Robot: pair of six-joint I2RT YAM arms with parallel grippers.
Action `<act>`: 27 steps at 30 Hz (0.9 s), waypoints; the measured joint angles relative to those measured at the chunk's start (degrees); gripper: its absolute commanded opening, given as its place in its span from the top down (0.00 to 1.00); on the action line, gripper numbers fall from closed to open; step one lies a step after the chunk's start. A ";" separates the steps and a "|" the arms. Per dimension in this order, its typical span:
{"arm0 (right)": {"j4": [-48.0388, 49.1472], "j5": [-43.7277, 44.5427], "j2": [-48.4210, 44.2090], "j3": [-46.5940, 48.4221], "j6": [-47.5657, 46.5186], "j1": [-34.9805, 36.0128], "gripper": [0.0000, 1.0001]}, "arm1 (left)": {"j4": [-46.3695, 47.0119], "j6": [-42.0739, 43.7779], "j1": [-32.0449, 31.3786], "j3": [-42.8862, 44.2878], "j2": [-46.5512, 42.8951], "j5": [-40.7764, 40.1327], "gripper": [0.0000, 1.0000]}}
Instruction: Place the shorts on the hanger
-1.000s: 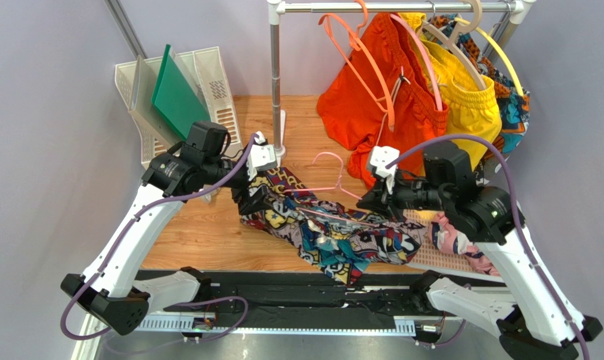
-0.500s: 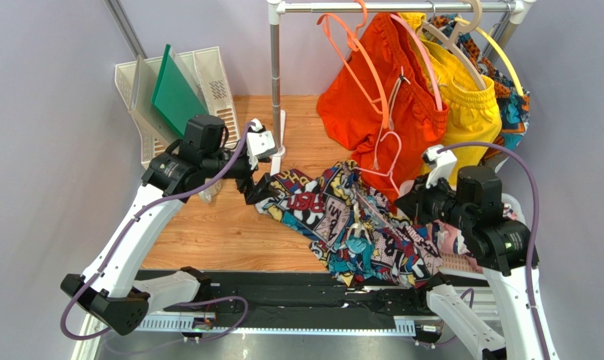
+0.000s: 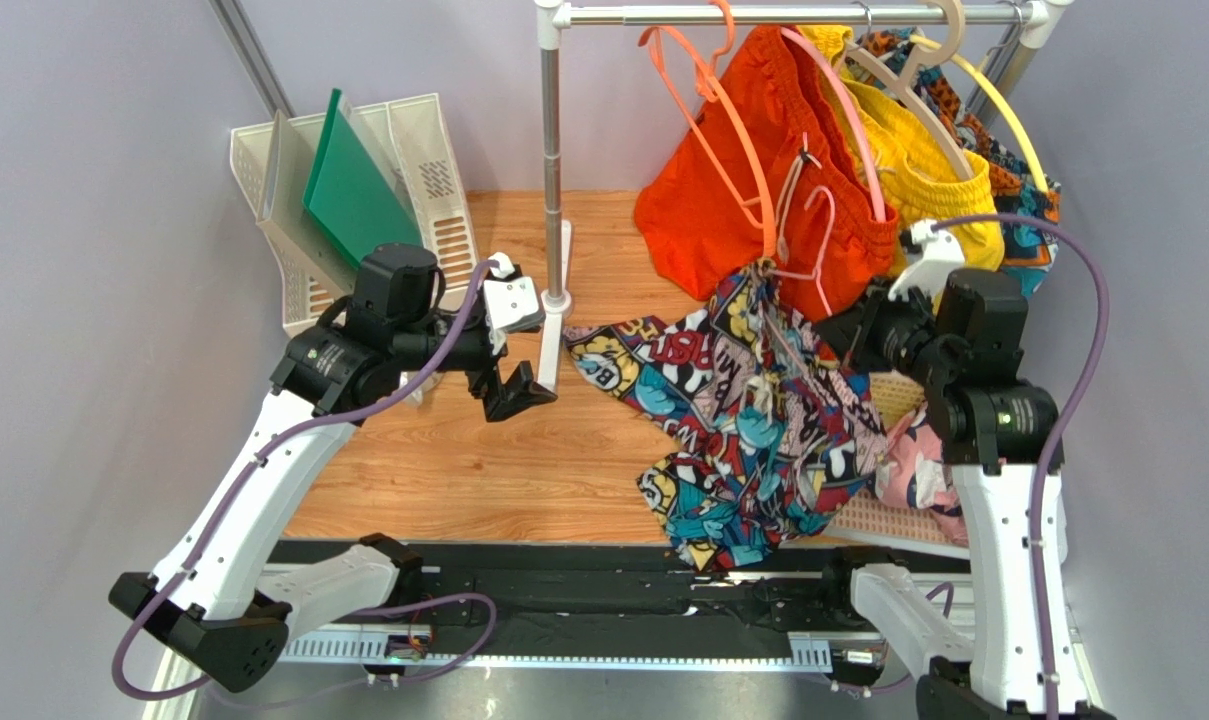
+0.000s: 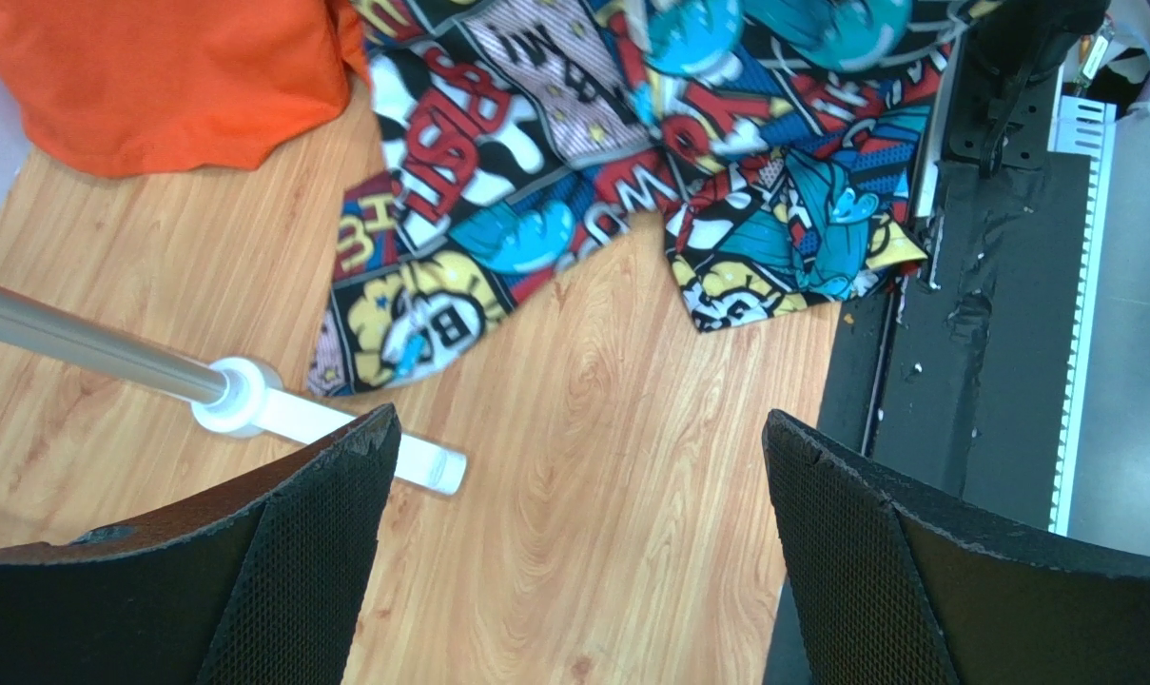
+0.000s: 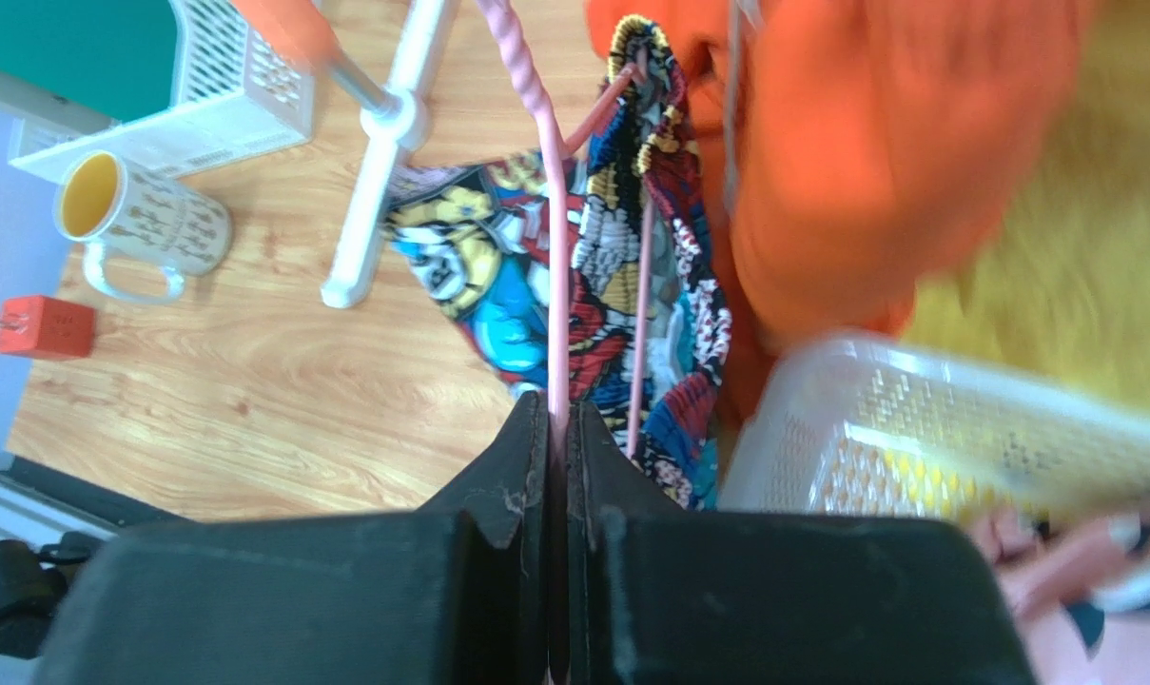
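Note:
The comic-print shorts (image 3: 753,413) hang draped over the thin pink hanger (image 3: 806,240), and their lower part trails onto the wooden table. My right gripper (image 3: 863,327) is shut on the hanger's wire (image 5: 552,271). In the right wrist view the shorts (image 5: 652,243) bunch at the hanger's corner. My left gripper (image 3: 513,393) hovers open over bare wood, left of the shorts and apart from them. The left wrist view shows the shorts (image 4: 566,129) ahead of the left gripper (image 4: 580,550), which has nothing between its fingers.
The rack's pole (image 3: 550,150) and white foot (image 4: 323,428) stand just behind my left gripper. Plain orange shorts (image 3: 715,195) and yellow shorts (image 3: 941,195) hang on the rack. A white basket (image 3: 881,518) sits at the right, file trays (image 3: 415,165) at the back left, and a mug (image 5: 137,221) and red block (image 5: 45,326) by them.
My right arm has moved the hanger back toward the rack, dragging the shorts right and away from my left gripper. The left gripper stayed open, nearly in place.

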 measured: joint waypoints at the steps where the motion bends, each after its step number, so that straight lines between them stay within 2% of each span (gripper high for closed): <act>1: 0.72 -0.83 1.07 0.79 -0.24 -0.13 1.00 | -0.02 0.02 0.02 -0.07 0.00 0.02 0.01; 8: 5.86 -8.22 9.55 10.78 -3.28 -0.35 1.00 | 0.20 0.07 0.02 -0.42 0.00 0.90 0.01; 16: 11.41 -9.92 18.97 22.38 -4.92 -0.37 1.00 | 0.52 0.70 0.02 -0.79 -0.07 0.94 0.00; 27: 16.83 -12.28 27.54 28.24 -9.64 -0.39 1.00 | 0.52 1.97 0.02 -2.60 -0.57 0.94 0.01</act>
